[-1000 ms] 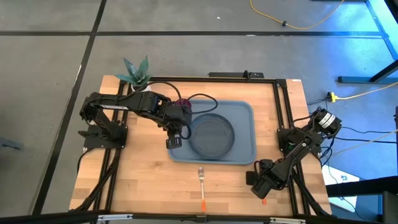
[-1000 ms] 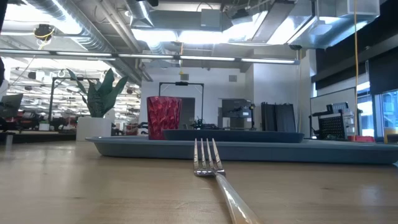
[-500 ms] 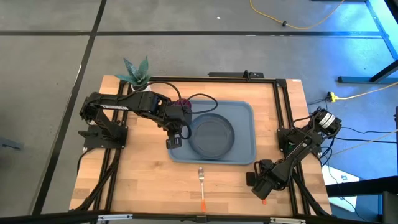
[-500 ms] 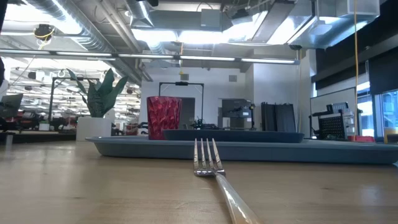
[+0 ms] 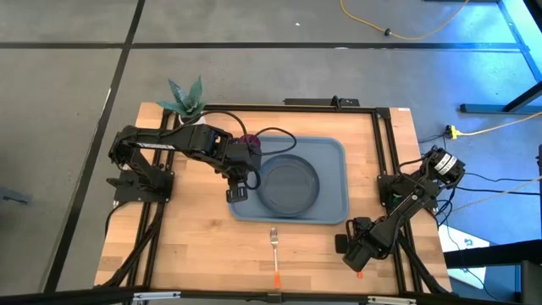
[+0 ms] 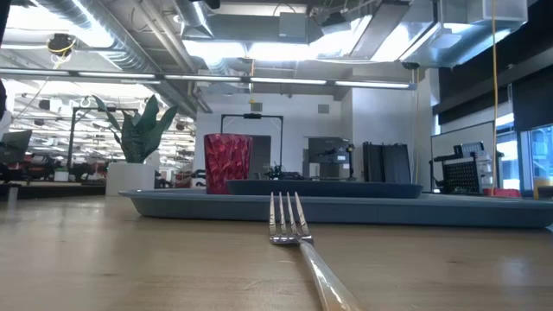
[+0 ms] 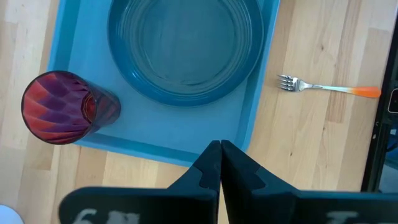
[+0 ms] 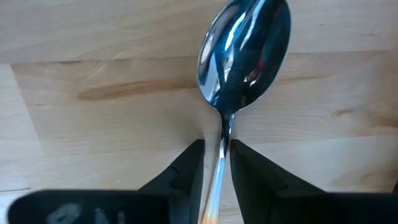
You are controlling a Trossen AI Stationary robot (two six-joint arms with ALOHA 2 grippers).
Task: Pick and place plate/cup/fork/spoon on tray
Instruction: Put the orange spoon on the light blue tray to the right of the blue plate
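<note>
The tray sits mid-table and it's filling up nicely: the plate lies flat inside it, and the cup stands upright in the tray's corner on the left arm's side, just beside the plate. The left gripper hovers over that near edge of the tray, fingers pressed together with nothing between them, parked and waiting. Down at the front of the table the fork lies on bare wood, just outside the tray's front rim, tines toward the tray and orange handle pointing away from it. Now the real action, over on the right: the right gripper is low at the table's front right corner, and its wrist view tells the story — the spoon lies on the wood well apart from the tray, its long axis running straight out ahead of the fingers, bowl forward, handle back under the wrist. The fingers stand either side of the slim neck, spread just wide of it (whether they actually touch the metal yet, I can't tell). So the right arm is plainly the nearer one, and by my read the coming move is a squeeze across that neck, then a lift and carry leftward to the tray.
</note>
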